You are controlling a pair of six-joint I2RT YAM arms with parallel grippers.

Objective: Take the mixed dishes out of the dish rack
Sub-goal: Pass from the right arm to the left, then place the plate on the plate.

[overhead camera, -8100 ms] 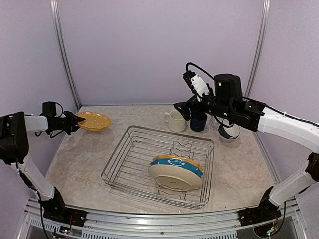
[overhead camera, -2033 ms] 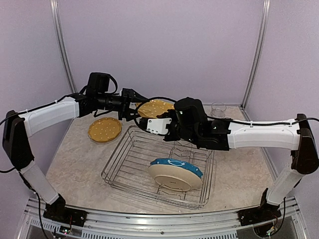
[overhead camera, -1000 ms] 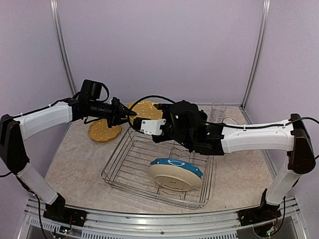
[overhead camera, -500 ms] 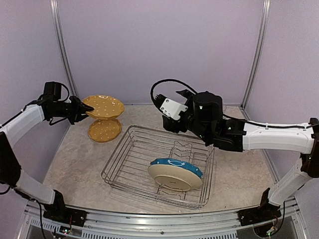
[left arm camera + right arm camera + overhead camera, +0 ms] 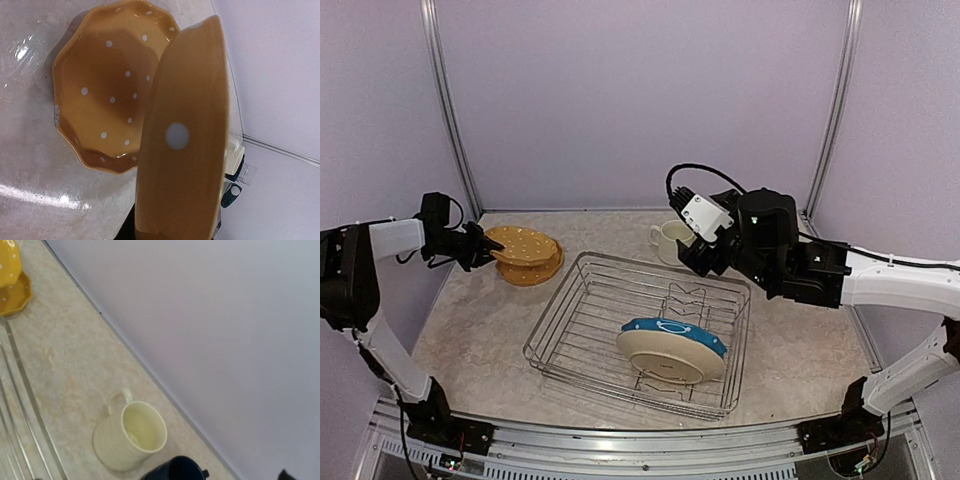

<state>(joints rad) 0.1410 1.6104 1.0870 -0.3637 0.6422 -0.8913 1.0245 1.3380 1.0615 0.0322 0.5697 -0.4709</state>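
Left gripper: clamped on the rim of a yellow plate, which juts out ahead of it, roughly level. Directly beneath that, the lower plate lies flat on the table; it has the same dotted yellow glaze. In the left wrist view the yellow plate covers the lower plate only in part. We cannot settle whether the two touch (from above the gap looks slim). We read the rim hold as chosen for stacking: the grip stays outside the pile, so the plate can go down flat.

Right gripper: it carries nothing we can see. Its jaws stand wide apart, and its own camera shows none of it. Just beyond it the cream mug stands upright off the rack, with the navy mug beside it.

The rack sits below the right gripper, towards the near side. The blue plate and cream plate lean together against the dividers. Judgement: two plates are left to unload, and the right arm is the nearer.
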